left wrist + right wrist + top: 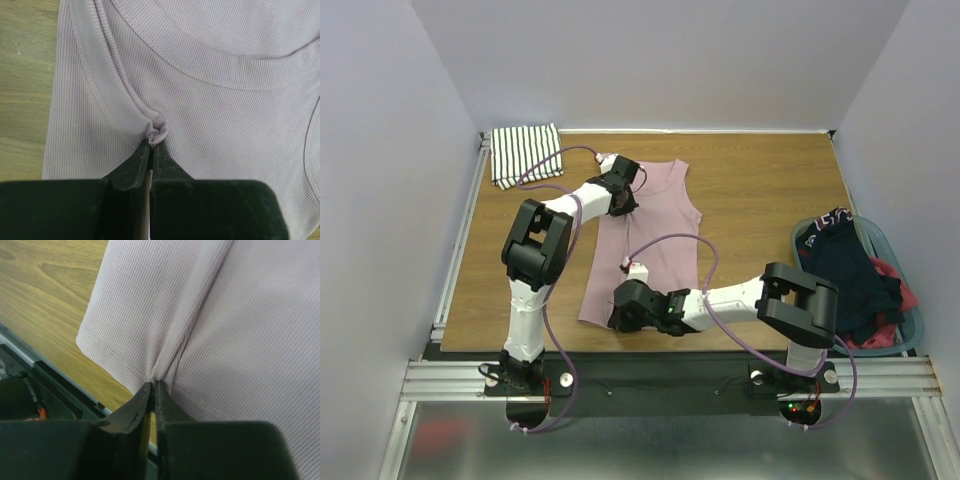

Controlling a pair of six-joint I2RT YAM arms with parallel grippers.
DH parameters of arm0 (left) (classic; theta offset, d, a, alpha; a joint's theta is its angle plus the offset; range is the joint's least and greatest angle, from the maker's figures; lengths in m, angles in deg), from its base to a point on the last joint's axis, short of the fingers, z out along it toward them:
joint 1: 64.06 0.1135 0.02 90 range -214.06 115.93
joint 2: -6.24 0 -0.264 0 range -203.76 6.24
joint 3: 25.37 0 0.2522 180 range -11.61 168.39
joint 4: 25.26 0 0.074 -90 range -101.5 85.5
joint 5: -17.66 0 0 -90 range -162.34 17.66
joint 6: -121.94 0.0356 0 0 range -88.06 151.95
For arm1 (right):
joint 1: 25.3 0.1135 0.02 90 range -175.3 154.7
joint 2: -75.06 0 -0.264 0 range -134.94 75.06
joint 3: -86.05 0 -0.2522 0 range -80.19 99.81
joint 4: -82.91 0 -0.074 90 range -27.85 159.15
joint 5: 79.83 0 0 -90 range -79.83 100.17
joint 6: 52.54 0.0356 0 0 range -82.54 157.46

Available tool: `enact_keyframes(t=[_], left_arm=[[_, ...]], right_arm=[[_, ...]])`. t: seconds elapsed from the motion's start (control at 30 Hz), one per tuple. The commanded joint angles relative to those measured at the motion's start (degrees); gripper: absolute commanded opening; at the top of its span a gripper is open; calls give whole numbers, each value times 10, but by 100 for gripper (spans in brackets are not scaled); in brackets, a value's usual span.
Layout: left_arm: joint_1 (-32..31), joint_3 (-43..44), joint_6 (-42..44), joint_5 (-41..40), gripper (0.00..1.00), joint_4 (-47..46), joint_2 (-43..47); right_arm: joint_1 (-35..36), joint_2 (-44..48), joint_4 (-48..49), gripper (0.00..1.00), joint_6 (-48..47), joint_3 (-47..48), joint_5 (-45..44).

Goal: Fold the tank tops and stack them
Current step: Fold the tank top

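The dusty pink tank top [655, 225] lies flat in the middle of the table, neck towards the back. My left gripper [625, 190] is shut on a pinch of its fabric at the left armhole seam [156, 134]. My right gripper [623, 312] is shut on the bottom hem near its left corner [156, 382]. The pink top fills both wrist views [210, 115] [235, 340]. The striped tank top [525, 153] lies folded at the back left corner, away from both grippers.
A teal basket [912, 330] at the right edge holds a dark navy garment [850, 270] and a red garment [890, 285]. The table's front edge and metal rail [30, 365] run just below the right gripper.
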Motion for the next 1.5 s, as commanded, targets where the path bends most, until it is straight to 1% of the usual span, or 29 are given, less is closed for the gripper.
enact_keyframes(t=[0.0,0.07,0.13,0.17,0.2,0.23,0.27,0.3,0.33,0.5,0.63,0.7,0.73,0.77,0.8,0.87,0.9,0.93,0.97,1.0,1.03,1.1,1.13,1.17,1.2,1.23,1.33,1.4,1.47], left_arm=[[5,1,22,-33,0,41,-32],[6,1,23,-32,0,40,-34],[4,2,23,-33,6,41,-35],[4,2,22,-37,11,43,-35],[4,1,22,-38,16,42,-32],[3,0,23,-37,27,42,-32],[3,-1,23,-37,32,40,-25],[3,0,23,-36,41,39,-21],[2,0,25,-35,46,36,-16],[1,18,40,-19,61,28,25],[1,27,55,-5,67,11,67],[1,35,59,3,68,8,85],[1,41,59,13,70,8,91],[1,42,59,17,70,8,96],[0,43,59,22,70,7,106],[-2,33,55,34,71,0,118],[-4,27,47,36,71,-3,133],[-8,7,42,40,71,-11,142],[-11,-9,32,42,71,-19,153],[-16,-28,10,44,68,-27,176],[-26,-68,-6,45,67,-42,187],[-43,-115,-47,44,65,-63,223],[-53,-162,-58,46,64,-92,234],[-63,-184,-67,47,64,-105,245],[-92,-202,-77,47,63,-115,261],[-107,-229,-90,46,63,-117,267],[-173,-273,-114,28,63,-146,284],[-218,-296,-124,25,63,-160,293],[-245,-317,-135,21,62,-170,294]], right_arm=[[6,35,3,17,21,-45,12],[6,49,19,21,29,-60,11],[6,67,27,24,33,-78,10],[6,72,32,25,35,-84,7],[6,80,35,30,40,-90,6],[6,87,38,35,42,-100,5],[6,102,38,39,42,-104,4],[6,110,39,47,42,-107,3],[6,125,38,49,42,-111,5],[6,187,37,56,30,-123,1],[6,245,17,61,22,-137,-38],[4,278,-18,63,7,-137,-80],[-13,289,-47,64,3,-135,-91],[-28,299,-52,64,-3,-135,-86],[-71,321,-68,64,-19,-138,-78],[-129,338,-78,64,-41,-143,-56],[-162,343,-79,64,-67,-142,-20],[-234,340,-81,64,-81,-134,5],[-268,333,-85,64,-96,-123,47],[-299,322,-90,63,-126,-112,60],[-358,311,-99,63,-139,-85,72],[-411,260,-104,62,-174,-59,105],[-450,239,-105,62,-183,-44,104],[-465,219,-107,61,-194,-16,101],[-478,174,-108,61,-217,2,99],[-497,153,-109,59,-227,18,96],[-520,73,-109,53,-255,79,115],[-523,40,-109,49,-269,120,115],[-524,2,-108,49,-277,143,112]])
